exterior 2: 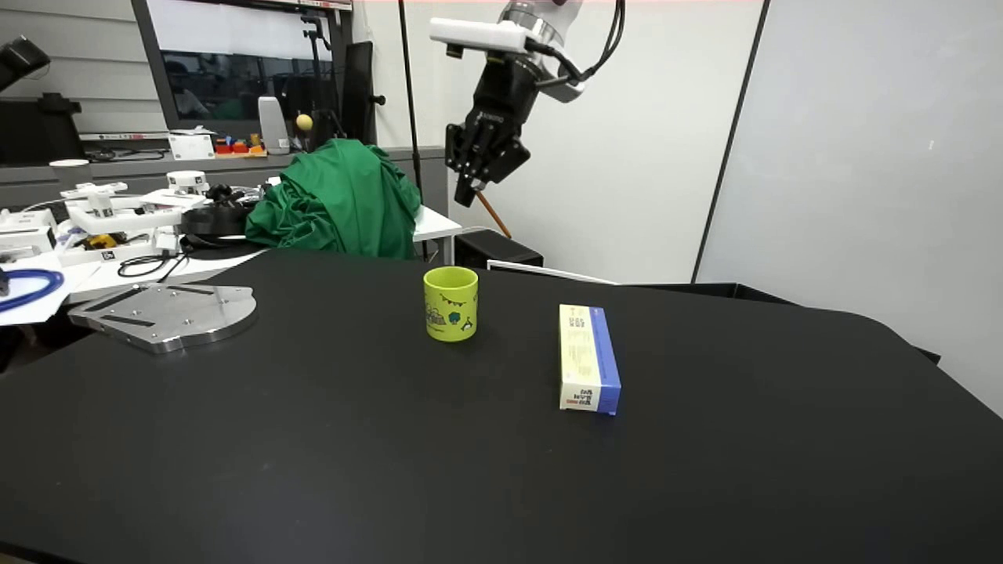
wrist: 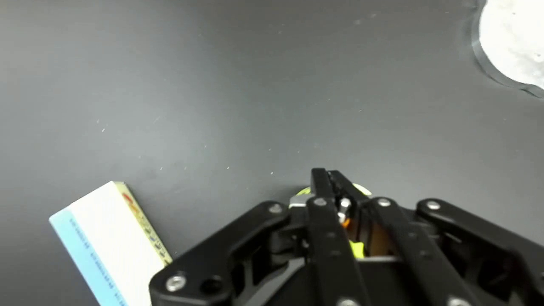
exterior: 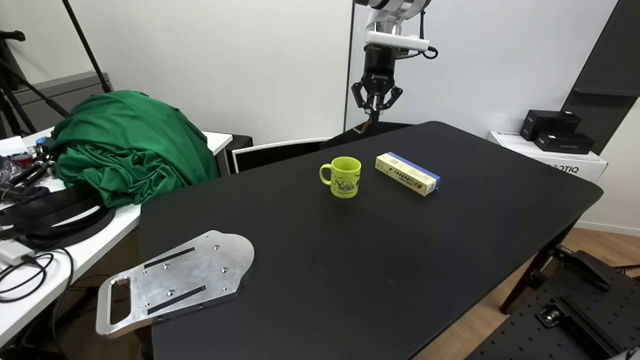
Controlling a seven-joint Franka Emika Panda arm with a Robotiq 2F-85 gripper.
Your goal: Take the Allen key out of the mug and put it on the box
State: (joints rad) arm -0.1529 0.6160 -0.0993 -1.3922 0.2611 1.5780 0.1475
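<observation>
My gripper [exterior: 373,111] is shut on the Allen key [exterior: 366,126], a thin orange-copper rod that slants down from the fingertips. Both are high above the far side of the table; an exterior view shows the gripper [exterior 2: 468,190] and the Allen key [exterior 2: 494,214] too. The yellow-green mug [exterior: 345,177] stands upright on the table, also in an exterior view [exterior 2: 450,305]. The box [exterior: 402,172] lies flat beside it, cream and blue, also in an exterior view [exterior 2: 584,352]. In the wrist view the closed fingers [wrist: 325,174] cover most of the mug [wrist: 362,189]; the box [wrist: 114,238] is lower left.
A silver metal plate [exterior: 200,270] lies at the table's edge and overhangs it; it also shows in an exterior view [exterior 2: 168,313]. A side table with a green cloth [exterior: 130,140] and cables stands beside the black table [exterior: 325,280].
</observation>
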